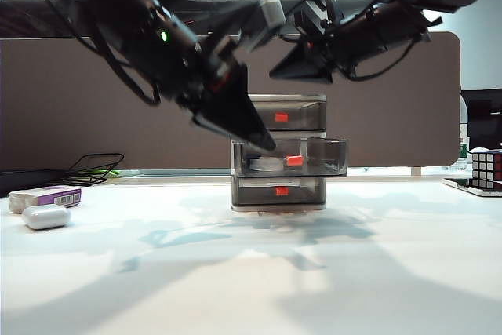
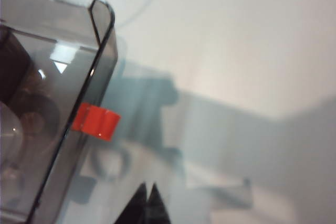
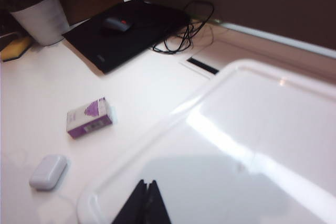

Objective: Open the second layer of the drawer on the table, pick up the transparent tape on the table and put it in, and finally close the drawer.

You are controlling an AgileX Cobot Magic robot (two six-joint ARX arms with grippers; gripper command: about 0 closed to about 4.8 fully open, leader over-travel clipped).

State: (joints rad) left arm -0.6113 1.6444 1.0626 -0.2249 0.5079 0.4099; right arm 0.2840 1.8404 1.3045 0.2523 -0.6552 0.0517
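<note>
On the white tabletop [image 1: 251, 288], the three-tier drawer [image 1: 278, 153] stands at centre, its second layer [image 1: 290, 158] pulled out with the transparent tape [image 1: 265, 164] apparently lying inside. The left tool [image 1: 263, 140], tips pinched together and empty, hovers at the open layer's ten o'clock; the right tool [image 1: 302, 68], also closed, hangs at twelve o'clock above. The light, slick plastic layer should slide shut with a push on its red-orange handle [image 1: 294, 161].

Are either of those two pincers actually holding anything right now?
No. The left pincer is shut on nothing beside the open second layer; the right pincer is shut and empty above the drawer.
</note>
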